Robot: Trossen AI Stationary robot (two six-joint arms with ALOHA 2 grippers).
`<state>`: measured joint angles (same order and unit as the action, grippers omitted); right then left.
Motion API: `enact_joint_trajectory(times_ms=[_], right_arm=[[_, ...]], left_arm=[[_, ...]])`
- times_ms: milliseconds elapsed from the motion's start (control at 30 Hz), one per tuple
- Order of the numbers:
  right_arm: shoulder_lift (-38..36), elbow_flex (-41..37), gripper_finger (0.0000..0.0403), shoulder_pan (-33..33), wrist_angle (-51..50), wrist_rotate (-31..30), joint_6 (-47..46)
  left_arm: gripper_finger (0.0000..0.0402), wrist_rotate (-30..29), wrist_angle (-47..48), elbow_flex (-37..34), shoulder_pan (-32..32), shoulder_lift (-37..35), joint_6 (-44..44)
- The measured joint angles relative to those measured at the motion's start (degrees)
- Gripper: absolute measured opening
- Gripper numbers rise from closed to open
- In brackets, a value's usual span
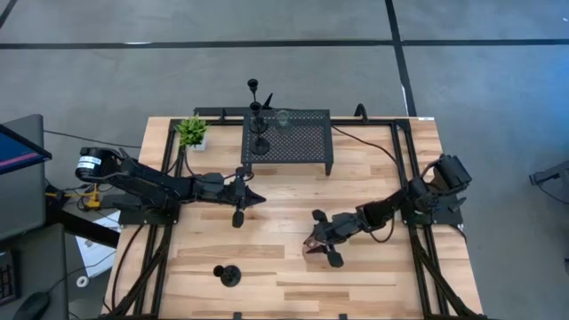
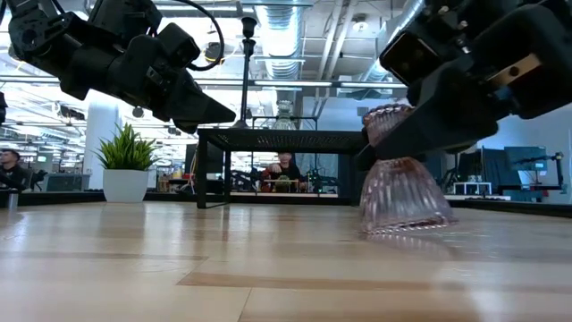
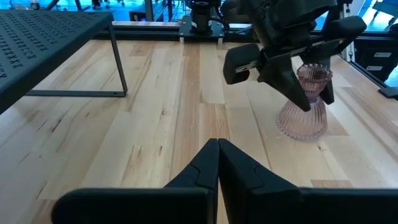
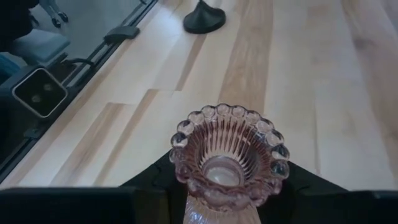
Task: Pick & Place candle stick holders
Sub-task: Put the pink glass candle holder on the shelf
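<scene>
Right tool (image 1: 317, 245) clamped on pink holder (image 2: 400, 179) standing on table (image 1: 373, 267) at five o'clock, left tool (image 1: 252, 199) closed, empty, near centre

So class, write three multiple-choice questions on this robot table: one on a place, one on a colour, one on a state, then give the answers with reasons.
1. Where does the potted plant stand?
A. left of the black perforated stand
B. on top of it
C. at the table's near edge

2. What colour is the glass candle holder at the right pincer?
A. green
B. pinkish
C. blue

3. How is the left pincer?
A. shut, empty
B. wide open
C. holding a holder

Answers:
1 A, the high view shows the plant beside the stand's left end.
2 B, its ribbed glass looks pink in every view.
3 A, its fingers meet with nothing between them.
</scene>
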<state>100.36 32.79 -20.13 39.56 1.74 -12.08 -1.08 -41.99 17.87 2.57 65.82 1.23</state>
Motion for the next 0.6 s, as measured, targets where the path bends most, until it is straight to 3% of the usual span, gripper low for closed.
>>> enact_joint_trajectory(times_ms=[200,600], right_arm=[[0.15,2.67,0.0127,2.18,-1.20,4.37,0.23],[-2.46,12.29,0.0129,6.94,-14.90,4.60,8.55]], left_arm=[[0.0008,0.00,-0.01,0.00,0.00,0.00,0.00],[0.0008,0.00,0.01,-0.02,-0.01,0.02,0.00]])
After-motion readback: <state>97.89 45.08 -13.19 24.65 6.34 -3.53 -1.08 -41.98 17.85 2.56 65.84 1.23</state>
